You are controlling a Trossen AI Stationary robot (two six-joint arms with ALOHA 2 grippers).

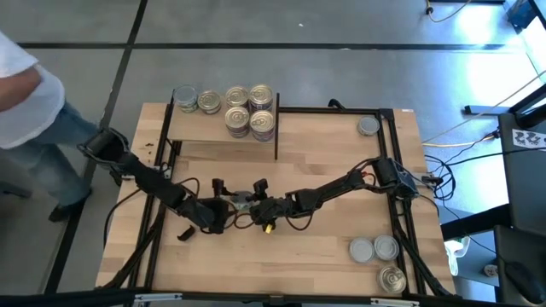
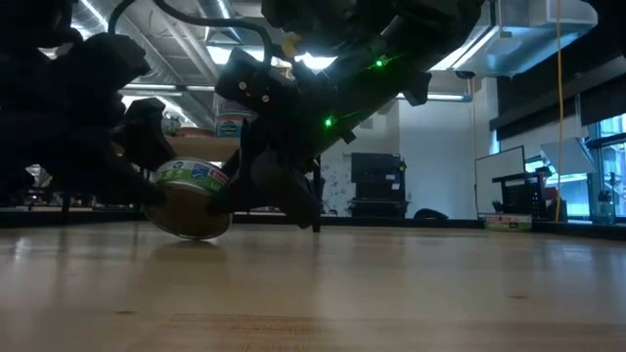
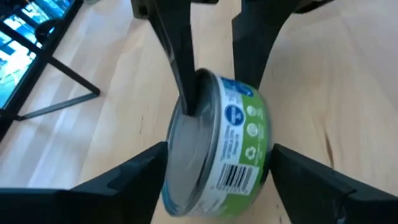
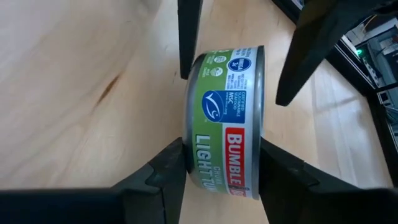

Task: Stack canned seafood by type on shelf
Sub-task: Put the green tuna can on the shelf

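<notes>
A green-labelled tin with a plain silver top [image 3: 217,149] [image 4: 224,118] [image 2: 191,200] stands on its edge at the table's middle, between both grippers. My right gripper [image 4: 221,165] [image 1: 258,205] is shut on it. My left gripper [image 3: 219,152] [image 1: 229,205] faces it from the other side, open, with one finger on either side of the same tin; the right wrist view shows a gap beside one of those fingers. The shelf [image 1: 223,130], at the far left, carries several tins [image 1: 249,109], some stacked in twos. My right gripper pinches the tin across its two flat ends, one finger on the silver top [image 3: 186,115] and one on the bottom. The fingers come in slanting down from the table's right. The tin sits tilted, its lower rim [image 2: 191,233] at or just above the table; I cannot tell which.
One tin [image 1: 368,126] lies at the table's far right. Three tins [image 1: 362,250] [image 1: 386,247] [image 1: 392,278] lie at the near right corner. A black frame [image 1: 397,170] runs along the right side. A person [image 1: 26,111] stands beyond the left edge.
</notes>
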